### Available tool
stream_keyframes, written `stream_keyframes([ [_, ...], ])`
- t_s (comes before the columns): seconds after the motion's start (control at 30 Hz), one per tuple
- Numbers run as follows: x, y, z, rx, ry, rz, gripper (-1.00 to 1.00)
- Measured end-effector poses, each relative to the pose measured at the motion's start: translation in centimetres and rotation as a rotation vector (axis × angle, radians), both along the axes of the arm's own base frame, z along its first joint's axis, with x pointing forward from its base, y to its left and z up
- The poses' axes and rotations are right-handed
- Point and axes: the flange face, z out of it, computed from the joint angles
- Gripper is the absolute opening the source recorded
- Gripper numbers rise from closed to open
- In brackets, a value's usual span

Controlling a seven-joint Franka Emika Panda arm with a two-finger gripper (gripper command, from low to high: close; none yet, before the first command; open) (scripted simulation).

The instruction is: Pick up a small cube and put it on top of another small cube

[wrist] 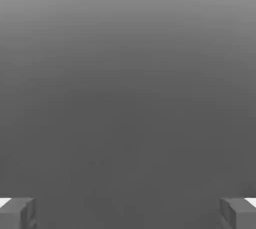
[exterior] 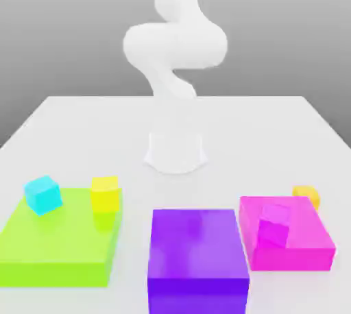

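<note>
Grey backdrop shading closes off the scene behind a pale, smooth table [exterior: 226, 124]. In the hand view, the gripper [wrist: 128, 214] stands with its two fingers wide apart, near the picture's side edges, and nothing is held between them. The small cube [exterior: 315, 197], orange-amber and glossy, lies toward the exterior view's right, at the far edge of the magenta block [exterior: 291, 260], which partly hides it. Beside it in that view, the magenta cube [exterior: 273, 225] is on the block.

Relative to the arm base [exterior: 176, 153], the small cube lies toward the exterior view's right and nearer that camera. Its exact bearing from the jaws cannot be determined. The single arm must serve both pick and place; the next move probably requires travel toward that side, followed by descent. No long axis is evident on the small cube; its facing is indeterminate because of the partial cover. Contact with the block edge is a risk during approach.
</note>
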Motion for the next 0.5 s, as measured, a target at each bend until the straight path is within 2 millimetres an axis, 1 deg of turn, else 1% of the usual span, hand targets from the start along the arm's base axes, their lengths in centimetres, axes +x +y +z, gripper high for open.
stream_keyframes([
  [0.1,2.4,3.7,-4.9,0.061,0.085,0.031,0.0],
  [0.17,3.3,6.3,-8.1,0.092,0.143,0.047,0.0],
  [0.23,3.8,9.0,-11.4,0.116,0.201,0.06,0.0],
  [0.3,3.9,11.7,-14.8,0.133,0.259,0.071,0.0],
  [0.37,3.6,14.4,-18.1,0.143,0.318,0.078,0.0],
  [0.5,1.7,19.4,-24.8,0.143,0.431,0.086,0.0],
])
